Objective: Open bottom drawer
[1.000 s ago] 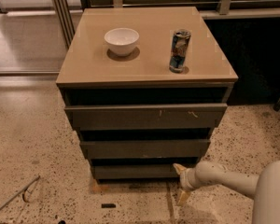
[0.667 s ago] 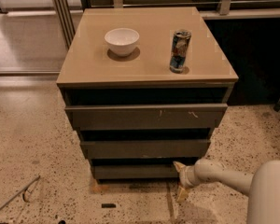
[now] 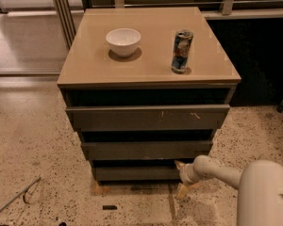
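**Inspector A:** Gripper position?

**Inspector B:** Gripper is low at the bottom right corner of the cabinet, just beside the right end of the bottom drawer. One fingertip is at that drawer's upper right corner and the other points down at the floor. Jaws spread wide, holding nothing.

**Inspector A:** Drawer?

**Inspector B:** Lowest of three fronts, set back under the middle one, just above the floor.

**Inspector A:** Top surface?

**Inspector B:** Bowl towards the back left, can upright near the front edge, right of centre, well apart.
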### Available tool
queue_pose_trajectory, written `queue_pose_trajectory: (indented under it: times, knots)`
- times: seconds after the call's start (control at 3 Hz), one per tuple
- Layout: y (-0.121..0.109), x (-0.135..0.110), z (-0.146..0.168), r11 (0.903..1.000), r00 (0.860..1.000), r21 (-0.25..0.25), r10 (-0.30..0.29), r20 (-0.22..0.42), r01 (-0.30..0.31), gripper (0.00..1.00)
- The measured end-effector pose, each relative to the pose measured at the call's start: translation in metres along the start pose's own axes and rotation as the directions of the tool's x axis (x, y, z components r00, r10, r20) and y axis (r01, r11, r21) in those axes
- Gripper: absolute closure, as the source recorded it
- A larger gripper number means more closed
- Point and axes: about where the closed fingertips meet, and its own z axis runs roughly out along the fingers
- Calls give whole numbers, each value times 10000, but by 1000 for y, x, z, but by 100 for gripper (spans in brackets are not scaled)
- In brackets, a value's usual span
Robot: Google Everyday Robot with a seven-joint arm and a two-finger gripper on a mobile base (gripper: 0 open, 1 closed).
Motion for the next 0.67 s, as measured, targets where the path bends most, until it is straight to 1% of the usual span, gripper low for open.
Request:
queue_pose_trajectory:
  times: [0.33, 0.67]
  knots:
    - [-8, 2, 15, 9998, 9999, -193, 107, -20, -108, 0]
    - [-14, 3, 39, 9974, 9996, -665, 266, -69, -270, 0]
